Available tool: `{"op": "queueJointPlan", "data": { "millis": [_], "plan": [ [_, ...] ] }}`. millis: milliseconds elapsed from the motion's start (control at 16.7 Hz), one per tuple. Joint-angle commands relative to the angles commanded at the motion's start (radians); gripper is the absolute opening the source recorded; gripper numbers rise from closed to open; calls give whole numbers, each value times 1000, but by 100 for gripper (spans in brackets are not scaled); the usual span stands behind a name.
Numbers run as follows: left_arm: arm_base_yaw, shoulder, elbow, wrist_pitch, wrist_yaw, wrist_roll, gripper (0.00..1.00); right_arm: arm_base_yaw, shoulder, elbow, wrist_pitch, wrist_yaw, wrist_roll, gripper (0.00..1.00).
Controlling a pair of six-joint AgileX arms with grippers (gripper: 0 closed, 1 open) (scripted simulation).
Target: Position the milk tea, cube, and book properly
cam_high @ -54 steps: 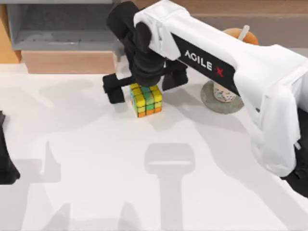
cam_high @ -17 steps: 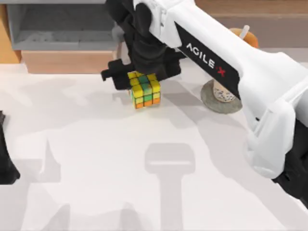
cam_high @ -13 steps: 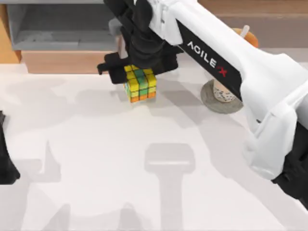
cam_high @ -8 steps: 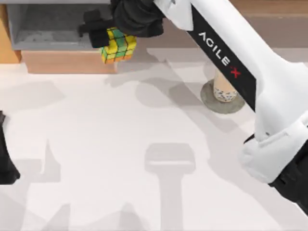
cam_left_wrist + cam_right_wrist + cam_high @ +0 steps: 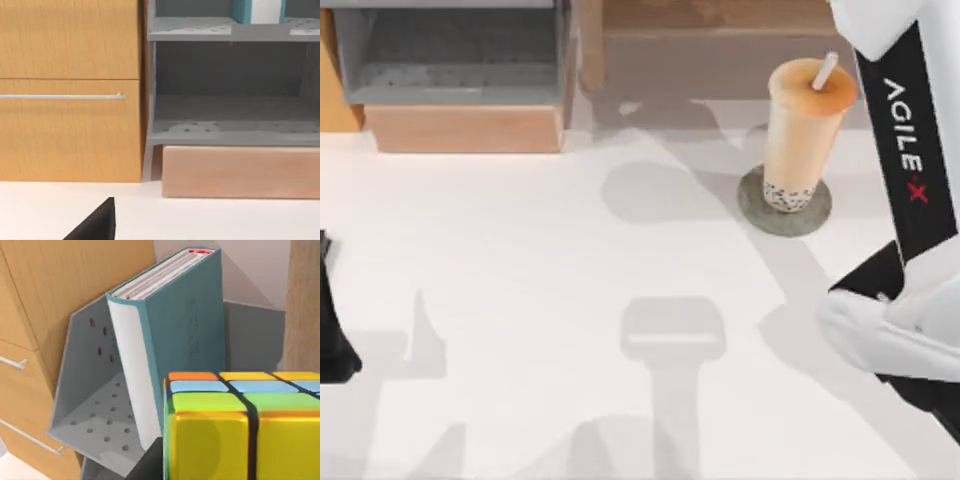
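Grey shelving [image 5: 95,410] held a teal book [image 5: 170,335] as the right gripper clutched the cube [image 5: 240,425] at lower right; a hasty release could topple it against the book

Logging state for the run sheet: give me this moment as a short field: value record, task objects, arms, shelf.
milk tea: upright on the grey disc, right part of the table
cube: close before the right wrist camera, off the table, near the grey shelf
book: teal cover, standing on the grey shelf, leaning slightly
right arm: reaches up along the table's right side
left arm: parked at the table's left edge
wooden drawer front: closed, beside the shelf
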Motion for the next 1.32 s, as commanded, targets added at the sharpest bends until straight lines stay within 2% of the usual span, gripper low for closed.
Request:
{"op": "queueJointPlan", "data": {
  "millis": [360,660,840,1140,1320],
  "plan": [
    [0,0,0,0,0,0,100,-229,195,477,77,65,-116,0],
    [0,0,0,0,0,0,100,-419,355,732,114,132,-184,0],
    [0,0,0,0,0,0,100,-472,402,787,120,151,-200,0],
    [0,0,0,0,0,0,100,-469,399,785,119,151,-198,0],
    [0,0,0,0,0,0,100,-453,375,761,143,114,-176,0]
  ]
}}
